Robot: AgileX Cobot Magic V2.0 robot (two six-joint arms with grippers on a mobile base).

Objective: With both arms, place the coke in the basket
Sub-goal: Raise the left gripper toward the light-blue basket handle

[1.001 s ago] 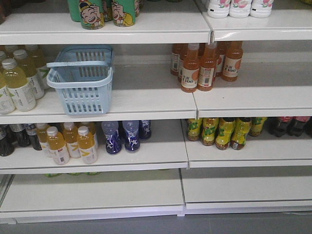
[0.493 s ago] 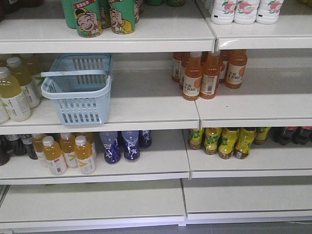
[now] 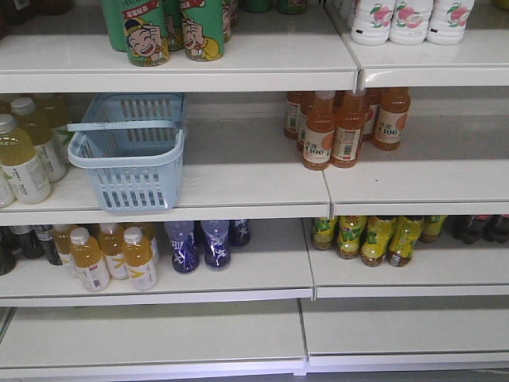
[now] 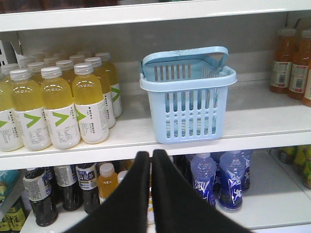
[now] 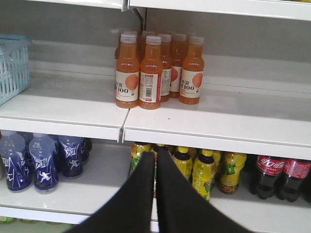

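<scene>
Front view has shifted since 1.0 s ago: the whole shelf unit sits lower in frame and looks closer. The basket (image 3: 131, 187) and the orange bottles (image 3: 346, 127) have both dropped down the picture, and the top-shelf green cans (image 3: 163, 32) are cut off less at the top. Nothing on the shelves has changed place relative to its neighbours.

Left gripper (image 4: 150, 156): fingers pressed nearly together with only a thin slit between them, holding nothing. The basket is above and slightly right of its tips, upright on the middle shelf, handles folded over its rim. Pale yellow bottles (image 4: 58, 107) are up and left of the tips. Blue bottles (image 4: 218, 177) are just right of the fingers on the lower shelf.

Right gripper (image 5: 155, 156): fingers closed against each other, empty. The orange bottles are straight above the tips, a little left. The basket's corner shows far up-left at the frame edge. Yellow-green bottles (image 5: 204, 172) are right behind the tips. Dark cola bottles (image 5: 269, 177) are off to the right.

Coke can: its place cannot be told from any view.
</scene>
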